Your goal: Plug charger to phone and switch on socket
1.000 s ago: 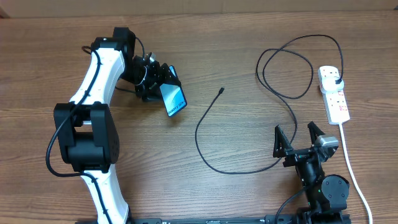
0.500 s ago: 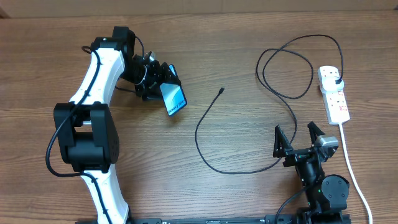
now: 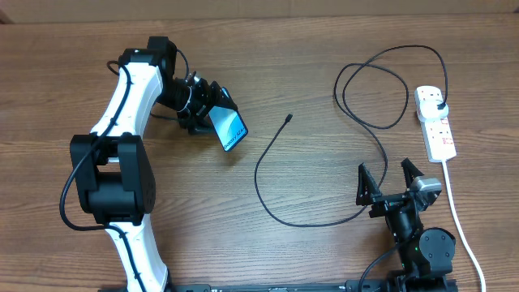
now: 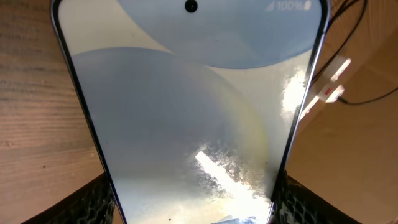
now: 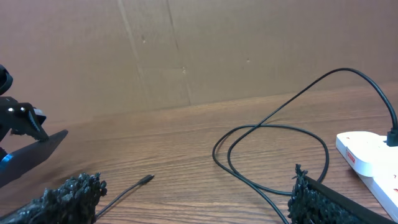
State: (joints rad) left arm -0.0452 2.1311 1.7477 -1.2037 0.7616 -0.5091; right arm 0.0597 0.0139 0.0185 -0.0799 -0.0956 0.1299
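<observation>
Phone (image 4: 186,124) bottom past left wrist view's edge; socket (image 3: 439,134) switches too small

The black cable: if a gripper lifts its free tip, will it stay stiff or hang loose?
Probably floppy: the cable lies in loose curves and one loop. Likely light, being thin. Its far end sits in the power strip, so pulling may drag that.

— What sort of place am I steering in?
— I'd say a robotics lab bench. I see a brown wood-grain tabletop (image 3: 308,49), a plain brown cardboard backdrop (image 5: 186,50), and a white-and-black jointed robot arm (image 3: 130,89) over the table.
</observation>
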